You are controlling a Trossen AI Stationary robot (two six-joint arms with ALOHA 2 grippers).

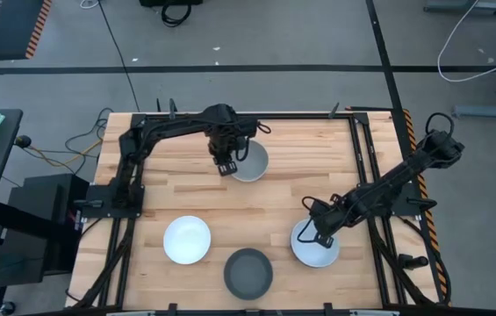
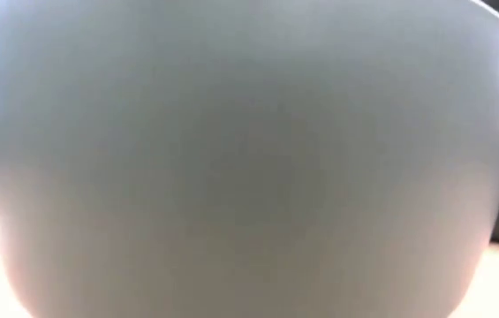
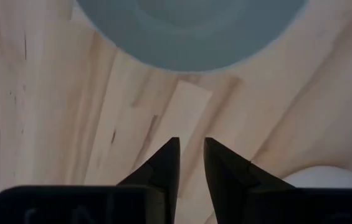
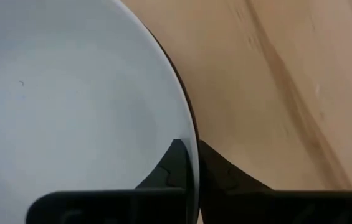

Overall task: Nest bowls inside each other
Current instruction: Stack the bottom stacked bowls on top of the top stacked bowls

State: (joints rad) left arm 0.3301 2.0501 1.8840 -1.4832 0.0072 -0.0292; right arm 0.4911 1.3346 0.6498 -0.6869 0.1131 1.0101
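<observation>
We see four bowls spread over the wooden table (image 1: 274, 202). Our right gripper (image 1: 323, 223) has its two fingers pinched on the rim of a white bowl (image 1: 316, 247), one finger (image 4: 174, 163) inside the bowl and the other outside against the wall, so the rim sits squeezed between them. In the right wrist view the white bowl (image 4: 70, 99) fills the space ahead of the inner finger, with bare wood on the other side of the rim. A thin dark edge shows along the underside of that rim; we cannot tell whether another bowl lies beneath it.

Our left gripper (image 1: 224, 165) hangs at the far part of the table, just beside a pale grey bowl (image 1: 249, 162). Its fingers stand a narrow gap apart with only bare wood between them, holding nothing. In the left wrist view the grey bowl (image 3: 191, 31) lies ahead of the fingertips (image 3: 171, 155), apart from them, and part of a white rounded shape shows next to one finger.

Away from both grippers, on the near side of the table, sit a second white bowl (image 1: 186, 240) and a dark grey bowl (image 1: 248, 273), close to each other but not touching. The low view is almost wholly filled by the wall of a pale bowl (image 2: 240, 159) standing right in front of that camera.
</observation>
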